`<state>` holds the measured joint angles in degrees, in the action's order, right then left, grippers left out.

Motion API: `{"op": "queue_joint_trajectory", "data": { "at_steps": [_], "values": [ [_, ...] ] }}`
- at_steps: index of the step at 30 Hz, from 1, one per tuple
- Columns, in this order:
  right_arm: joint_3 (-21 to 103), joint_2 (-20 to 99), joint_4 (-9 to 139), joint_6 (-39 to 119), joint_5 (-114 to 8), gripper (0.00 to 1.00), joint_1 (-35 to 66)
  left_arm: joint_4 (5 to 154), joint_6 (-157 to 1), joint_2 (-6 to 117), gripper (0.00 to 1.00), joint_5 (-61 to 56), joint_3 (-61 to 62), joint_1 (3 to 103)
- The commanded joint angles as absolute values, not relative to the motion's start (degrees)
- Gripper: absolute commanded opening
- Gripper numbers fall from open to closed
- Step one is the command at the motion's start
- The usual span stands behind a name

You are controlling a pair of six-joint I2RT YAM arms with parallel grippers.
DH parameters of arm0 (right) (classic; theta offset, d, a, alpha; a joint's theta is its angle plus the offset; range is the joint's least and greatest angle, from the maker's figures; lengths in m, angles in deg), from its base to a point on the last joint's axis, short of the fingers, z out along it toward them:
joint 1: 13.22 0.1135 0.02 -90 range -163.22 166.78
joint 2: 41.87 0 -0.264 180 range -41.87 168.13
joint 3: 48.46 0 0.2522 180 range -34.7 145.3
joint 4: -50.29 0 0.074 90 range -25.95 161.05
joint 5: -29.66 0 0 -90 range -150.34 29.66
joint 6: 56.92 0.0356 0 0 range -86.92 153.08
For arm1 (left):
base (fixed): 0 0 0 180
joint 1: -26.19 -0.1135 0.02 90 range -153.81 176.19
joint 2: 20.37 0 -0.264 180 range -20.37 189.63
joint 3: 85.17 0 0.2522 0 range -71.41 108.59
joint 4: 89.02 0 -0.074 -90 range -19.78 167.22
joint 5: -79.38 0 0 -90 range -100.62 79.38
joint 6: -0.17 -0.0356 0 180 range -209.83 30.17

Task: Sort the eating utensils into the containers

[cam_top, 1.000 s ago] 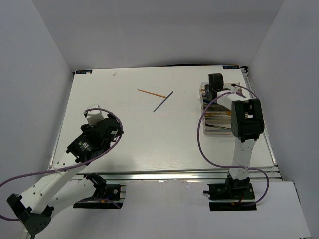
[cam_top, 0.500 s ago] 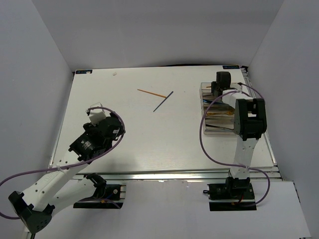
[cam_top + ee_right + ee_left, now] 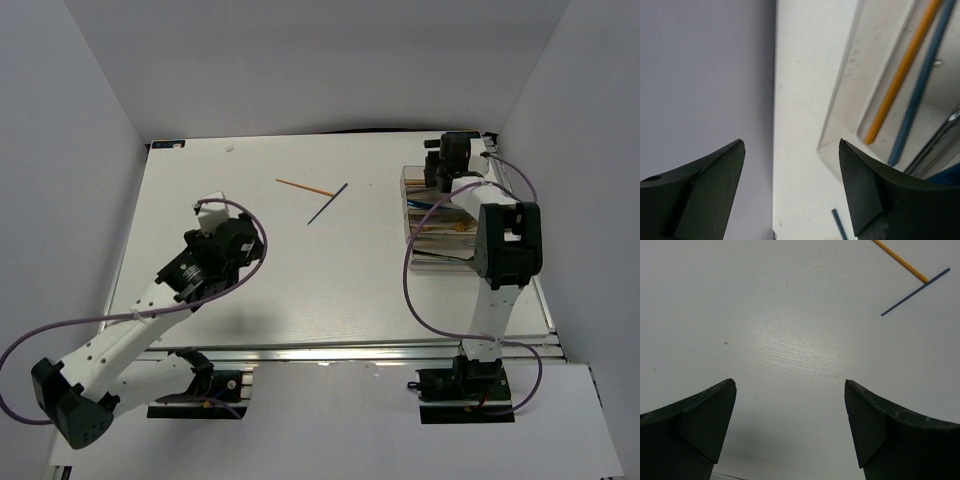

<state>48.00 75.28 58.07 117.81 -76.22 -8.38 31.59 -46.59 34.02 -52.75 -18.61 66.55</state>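
Note:
Two chopsticks lie loose on the white table, an orange one [image 3: 305, 187] [image 3: 900, 261] and a dark blue one [image 3: 327, 203] [image 3: 915, 292], the orange one's tip touching the blue one partway along. My left gripper [image 3: 232, 238] [image 3: 790, 390] hovers open and empty, down-left of them. The clear containers tray [image 3: 408, 200] [image 3: 850, 75] at the right holds several utensils [image 3: 440, 228]. In the right wrist view an orange chopstick [image 3: 902, 75] and a blue chopstick [image 3: 920, 85] lie side by side in one compartment. My right gripper [image 3: 452, 152] [image 3: 791, 145] is open and empty beyond the tray's far end.
The back wall [image 3: 705, 75] stands close beyond the right gripper. A small blue mark [image 3: 838, 225] sits on the table near the far edge. The right arm's purple cable [image 3: 410, 270] loops over the tray's near end.
The right gripper has opened and shifted past the tray's far end toward the wall. The left arm has reached forward and right, closer to the loose chopsticks.

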Motion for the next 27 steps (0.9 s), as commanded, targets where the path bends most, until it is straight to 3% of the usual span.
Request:
{"op": "queue_joint_trajectory", "data": {
  "at_steps": [1,4,7,13,16,19,27],
  "values": [
    [48.27,67.39,56.58,113.16,-74.67,0.82,-8.82,39.93,-52.29,39.71,0.98,-49.92,-12.98,66.7],
    [50.71,62.74,60.69,100.48,-70.55,0.89,-8.65,45.65,-60.19,52.33,0.98,-41.94,-4.75,65.39],
    [52.31,58.69,70.79,83.61,-64.57,0.89,-7.68,46.55,-69.33,64.93,0.98,-32.1,4.76,63.81],
    [29.93,37.79,71.34,65.0,-58.43,0.89,-6.98,49.8,-79.64,90.6,0.98,-22.88,27.17,60.47],
    [22.18,28.55,74.4,60.34,-52.89,0.89,-6.8,47.95,-81.39,103.35,0.87,-19.5,41.32,58.88],
    [17.69,22.04,75.73,57.87,-47.95,0.89,-6.54,46.46,-82.71,112.33,0.83,-18.54,51.88,58.79],
    [11.8,13.69,78.28,56.37,-43.73,0.89,-6.28,48.48,-82.45,119.29,0.63,-16.6,55.6,58.71]
  ]
}}
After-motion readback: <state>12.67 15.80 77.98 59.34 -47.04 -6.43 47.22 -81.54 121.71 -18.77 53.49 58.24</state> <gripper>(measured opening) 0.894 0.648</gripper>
